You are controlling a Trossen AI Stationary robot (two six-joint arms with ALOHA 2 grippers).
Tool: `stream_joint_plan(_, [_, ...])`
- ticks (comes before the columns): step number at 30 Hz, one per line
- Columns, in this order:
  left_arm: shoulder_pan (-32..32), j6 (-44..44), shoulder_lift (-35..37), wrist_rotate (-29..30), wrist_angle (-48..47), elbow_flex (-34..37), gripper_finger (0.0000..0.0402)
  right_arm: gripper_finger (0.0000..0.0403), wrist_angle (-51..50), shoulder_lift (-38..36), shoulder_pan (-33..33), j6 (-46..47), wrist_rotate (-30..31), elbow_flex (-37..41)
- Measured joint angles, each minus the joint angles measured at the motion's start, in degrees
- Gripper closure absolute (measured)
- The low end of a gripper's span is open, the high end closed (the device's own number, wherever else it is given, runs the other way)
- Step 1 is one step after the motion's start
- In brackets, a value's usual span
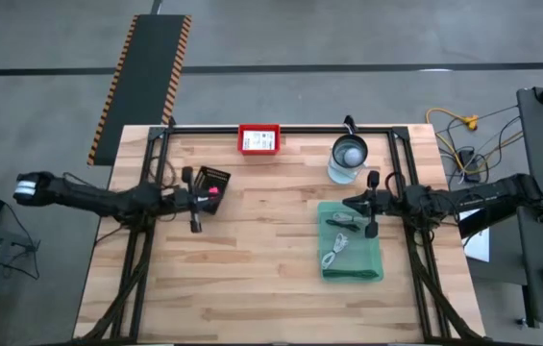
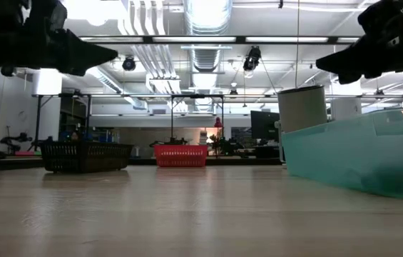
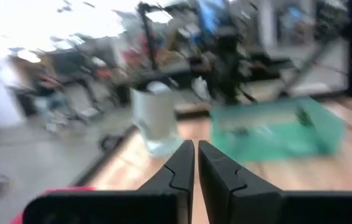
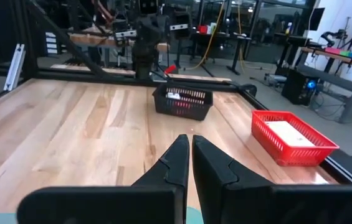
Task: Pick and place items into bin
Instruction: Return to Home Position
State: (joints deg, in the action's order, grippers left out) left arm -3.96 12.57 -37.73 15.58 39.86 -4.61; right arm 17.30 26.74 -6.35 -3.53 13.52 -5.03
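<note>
Ceiling glare, left wrist view blurred — perhaps motion

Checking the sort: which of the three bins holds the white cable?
The green bin, on the right arm's side; the white cable lies inside. No cable shows in the red bin or the black bin.

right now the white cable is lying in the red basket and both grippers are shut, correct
Not the red basket: the high view shows the white cable lying in the green bin. The left gripper and right gripper are shut, as you said.
</note>
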Motion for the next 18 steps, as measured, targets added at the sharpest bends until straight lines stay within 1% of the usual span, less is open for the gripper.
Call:
stream_joint_plan(2, [2.8, -1.4, 2.3, -6.2, -7.8, -1.8, 0.04, 0.0394, 0.1, 0.0, 0.0, -0.1, 0.0, 0.3])
stream_joint_plan(3, [4.2, -1.8, 2.7, -8.2, -9.1, -2.4, 0.04, 0.0394, 0.0, 0.0, 0.0, -0.1, 0.0, 0.5])
stream_joint_plan(8, [11.3, -2.7, 5.6, -9.5, -8.6, -1.0, 0.0401, 0.0394, 0.4, 0.0, 0.0, -0.1, 0.2, 1.3])
stream_joint_plan(11, [14.1, -3.2, 7.3, -12.5, -7.9, 1.9, 0.0401, 0.0394, 1.0, 0.0, 0.0, 0.0, 0.2, 2.0])
stream_joint_plan(13, [14.5, -3.3, 8.7, -14.0, -7.4, 3.8, 0.0401, 0.0394, 0.7, 0.0, 0.1, 0.9, 0.7, 2.4])
stream_joint_plan(15, [14.5, -3.4, 10.1, -14.1, -9.9, 4.1, 0.0401, 0.0394, 0.4, 0.0, 0.2, 2.5, 2.0, 2.7])
stream_joint_plan(18, [14.5, -3.7, 13.1, -14.5, -12.8, 4.1, 0.0401, 0.0394, 0.5, -0.2, 0.1, 3.4, 1.6, 2.8])
